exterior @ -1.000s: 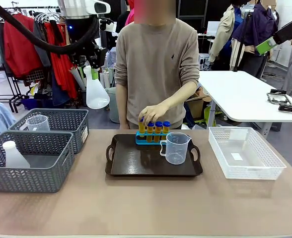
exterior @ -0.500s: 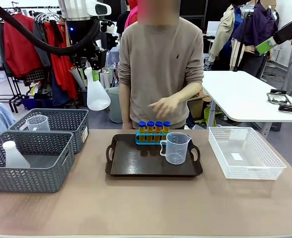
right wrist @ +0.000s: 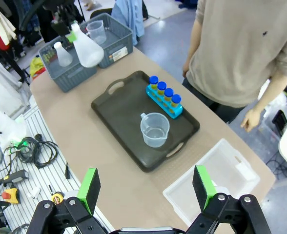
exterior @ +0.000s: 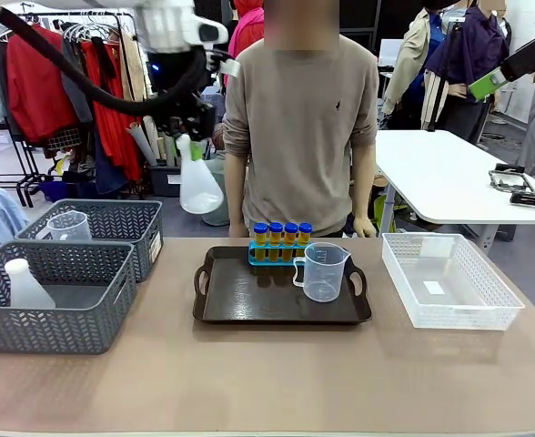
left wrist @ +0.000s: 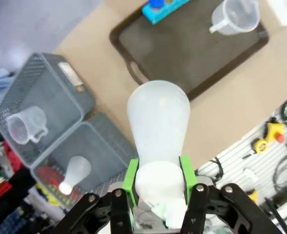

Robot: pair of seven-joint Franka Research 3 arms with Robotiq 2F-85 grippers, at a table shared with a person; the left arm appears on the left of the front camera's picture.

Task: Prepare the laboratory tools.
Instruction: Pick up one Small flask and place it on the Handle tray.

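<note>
My left gripper (exterior: 193, 138) is shut on the neck of a translucent white conical flask (exterior: 199, 187), which hangs in the air above the table, left of the dark tray (exterior: 249, 305). In the left wrist view the green pads (left wrist: 132, 174) clamp the flask (left wrist: 158, 114). On the tray stand a blue rack (exterior: 275, 258) with several blue-capped yellow-orange test tubes (exterior: 281, 235) and a clear handled beaker (exterior: 322, 271). My right gripper (right wrist: 146, 187) is open, high above the table's right part, with nothing between its fingers.
Two grey baskets stand at the left: the near one (exterior: 54, 314) holds another flask (exterior: 26, 284), the far one (exterior: 113, 218) a small beaker (exterior: 67, 225). A white mesh basket (exterior: 449, 278) sits at the right. A person (exterior: 299, 118) stands behind the tray, arms down.
My left gripper has carried the flask to the right and slightly lower, toward the tray. The person's hand has left the test tubes and dropped to their side.
</note>
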